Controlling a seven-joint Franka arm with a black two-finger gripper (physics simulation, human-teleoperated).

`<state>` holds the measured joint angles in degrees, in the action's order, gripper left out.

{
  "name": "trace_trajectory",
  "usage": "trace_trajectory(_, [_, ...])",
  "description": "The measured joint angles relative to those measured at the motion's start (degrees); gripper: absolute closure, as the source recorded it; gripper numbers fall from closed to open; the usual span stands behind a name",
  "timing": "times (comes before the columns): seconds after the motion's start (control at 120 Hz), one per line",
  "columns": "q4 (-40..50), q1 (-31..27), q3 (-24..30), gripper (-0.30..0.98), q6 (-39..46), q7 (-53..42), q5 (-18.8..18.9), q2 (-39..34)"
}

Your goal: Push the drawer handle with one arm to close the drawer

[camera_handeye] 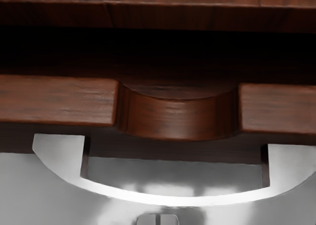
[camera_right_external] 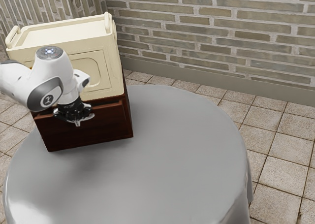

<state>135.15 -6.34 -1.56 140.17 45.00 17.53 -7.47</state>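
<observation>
Pincer [camera_handeye: 158, 219]: closed. Handle [camera_handeye: 173, 201] lies between pincer and drawer [camera_handeye: 54, 101], long axis parallel to drawer front. Required push: inward, across that axis.

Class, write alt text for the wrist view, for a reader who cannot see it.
A dark reddish-brown wooden drawer stands partly open, a dark gap behind its front edge, which has a curved notch. A bowed silver handle projects from it near the closed fingers, over a grey table.
</observation>
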Motion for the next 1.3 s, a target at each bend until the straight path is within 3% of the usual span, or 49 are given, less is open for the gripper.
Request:
trace_trajectory(0.567, [-5.6,1.5,-2.4,0.79,1.3,-3.8,-0.2,5.4])
trace_trajectory(0.692, [-5.0,1.2,-2.1,0.79,-2.0,-4.4,-7.8,4.0])
trace_trajectory(0.792, [-5.3,5.7,-2.0,0.79,-7.6,-4.8,-13.8,1.6])
trace_trajectory(0.892, [-8.0,10.0,-2.0,0.79,-13.6,-6.4,-16.5,0.4])
trace_trajectory(0.992, [-20.9,12.7,-2.0,0.78,-24.1,-9.5,-17.7,1.9])
trace_trajectory(1.1, [-33.5,13.8,-2.0,0.69,-34.2,-13.7,-18.2,4.7])
trace_trajectory(1.3, [-40.8,17.3,-2.2,0.29,-43.6,-19.6,-18.2,4.9])
